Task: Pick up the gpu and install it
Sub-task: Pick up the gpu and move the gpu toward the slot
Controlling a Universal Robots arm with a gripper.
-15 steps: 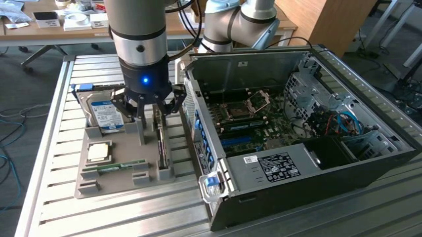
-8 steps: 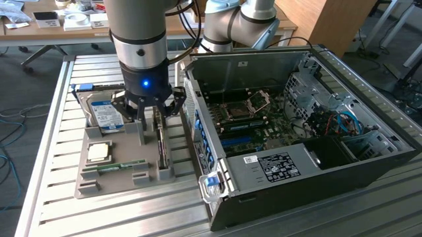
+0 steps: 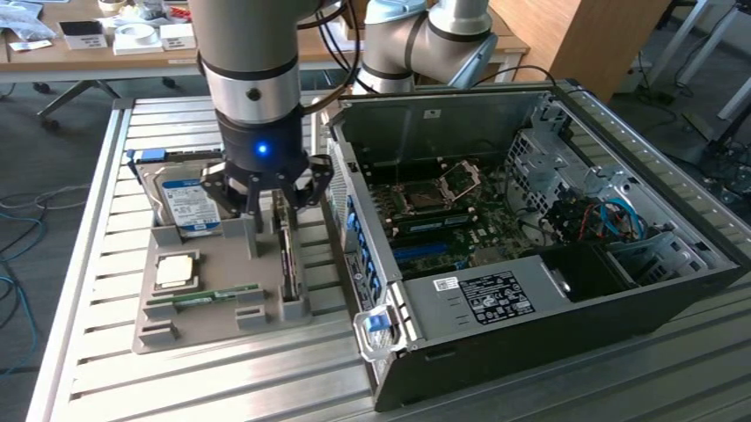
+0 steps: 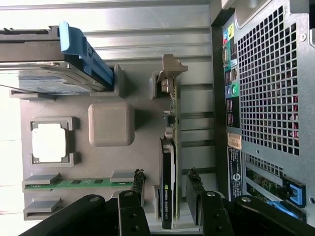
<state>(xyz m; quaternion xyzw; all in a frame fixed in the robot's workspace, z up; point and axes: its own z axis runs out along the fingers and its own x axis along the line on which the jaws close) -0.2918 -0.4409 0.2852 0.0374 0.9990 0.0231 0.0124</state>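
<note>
**Tight on one side**

Exterior view's left to right: silver blue-labelled hard drive [image 3: 190, 207], thin dark gpu card [image 4: 170, 167] on edge in grey plastic tray [image 3: 193, 323], open black computer case [image 3: 564, 343] just beside. I see black gripper [image 3: 273, 207] vertical, jaws wide astride the card.

We see the pincer [image 4: 167, 181] spread wide, one finger on each side of the gpu [image 4: 168, 164], neither touching it. The gpu stands on edge in the grey holder [image 4: 110, 125], which also carries a RAM stick [image 4: 74, 183], a processor chip [image 4: 49, 142] and a hard drive [image 4: 44, 73]. The computer case [image 4: 266, 98] stands beside it on the slatted desk [image 4: 123, 29].
</note>
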